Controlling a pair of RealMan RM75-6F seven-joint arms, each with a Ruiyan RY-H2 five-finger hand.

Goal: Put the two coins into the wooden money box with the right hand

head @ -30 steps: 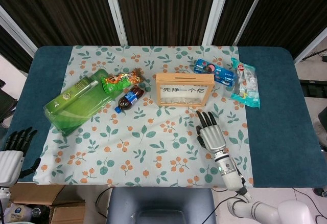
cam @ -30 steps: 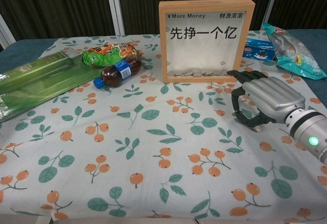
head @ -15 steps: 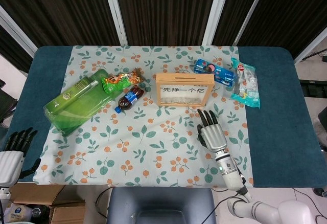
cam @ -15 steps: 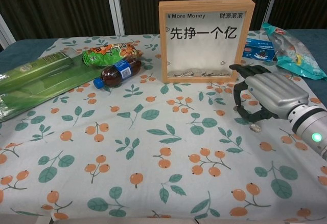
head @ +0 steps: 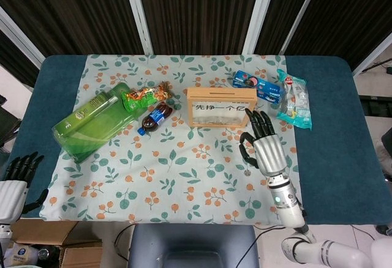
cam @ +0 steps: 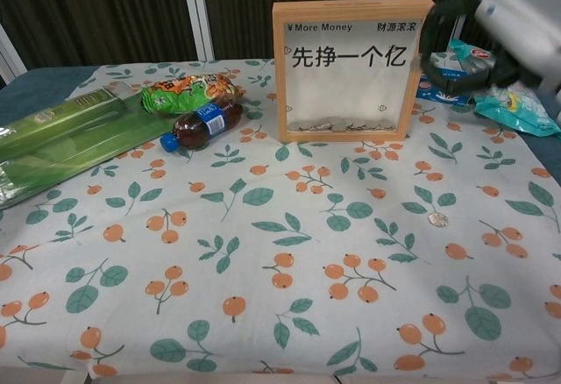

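The wooden money box (head: pixel 220 107) (cam: pixel 351 68) stands upright at the middle of the floral cloth, with several coins on its floor behind the glass. One coin (head: pixel 247 172) (cam: pixel 436 219) lies on the cloth in front of the box, to its right. My right hand (head: pixel 264 147) (cam: pixel 507 23) is lifted off the table beside the box's right end, blurred in the chest view. Its thumb is curled in toward the fingers as if pinching a coin, which is too small to make out. My left hand (head: pixel 15 181) hangs off the table's near left corner with nothing in it.
A cola bottle (cam: pixel 200 124), an orange-green snack bag (cam: pixel 188 90) and a green pack (head: pixel 92 121) lie left of the box. A blue biscuit box (head: pixel 256 85) and a teal snack bag (head: pixel 295 100) lie at the back right, close behind my right hand.
My right hand has risen from the cloth and moved back toward the box's right end. The coin it hovered over now lies uncovered. The left hand has not moved.
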